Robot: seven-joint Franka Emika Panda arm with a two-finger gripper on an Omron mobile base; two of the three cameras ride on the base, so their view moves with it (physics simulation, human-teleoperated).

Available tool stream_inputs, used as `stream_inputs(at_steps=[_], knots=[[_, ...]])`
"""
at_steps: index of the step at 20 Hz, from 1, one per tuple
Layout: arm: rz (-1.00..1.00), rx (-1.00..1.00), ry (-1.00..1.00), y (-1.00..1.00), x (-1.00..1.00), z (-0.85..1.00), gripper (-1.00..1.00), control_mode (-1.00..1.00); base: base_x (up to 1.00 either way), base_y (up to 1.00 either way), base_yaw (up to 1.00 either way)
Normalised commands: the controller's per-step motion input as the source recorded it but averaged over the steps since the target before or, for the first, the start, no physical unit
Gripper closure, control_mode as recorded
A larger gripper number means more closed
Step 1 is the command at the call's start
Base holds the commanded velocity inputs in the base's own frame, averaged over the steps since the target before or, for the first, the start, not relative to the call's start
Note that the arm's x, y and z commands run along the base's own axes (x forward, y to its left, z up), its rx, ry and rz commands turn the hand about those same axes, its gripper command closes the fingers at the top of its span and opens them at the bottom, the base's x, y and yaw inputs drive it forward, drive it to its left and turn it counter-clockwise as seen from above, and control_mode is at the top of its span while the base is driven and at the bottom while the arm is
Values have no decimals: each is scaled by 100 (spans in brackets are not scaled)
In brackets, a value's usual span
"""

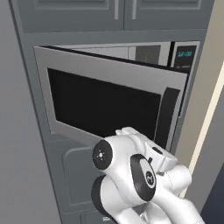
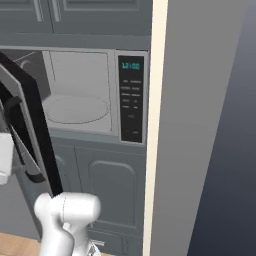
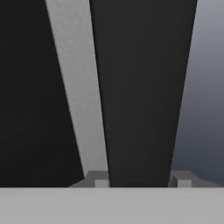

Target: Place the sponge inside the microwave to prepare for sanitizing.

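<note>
One grey cabinet wall (image 2: 105, 185) fills the room ahead, with a cream panel edge (image 2: 159, 125) right of the microwave (image 2: 131, 100). One microwave, built into that wall; its door (image 1: 109, 103) is swung partway open, long axis horizontal, handle (image 1: 167, 116) upright at its free edge. One turntable (image 2: 75, 109) lies inside. One gripper (image 3: 142, 183), narrow, clamped on the handle.
</note>
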Motion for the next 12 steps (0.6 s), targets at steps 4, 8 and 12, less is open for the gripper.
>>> stream_inputs(at_steps=[4, 8, 12], knots=[[17, -7, 3, 57, -13, -62, 100, -100, 0, 0, 0], [10, -13, 16, 66, 0, -58, 100, -100, 0, 0, 0], [4, -13, 23, 70, 0, -44, 100, -100, 0, 0, 0]])
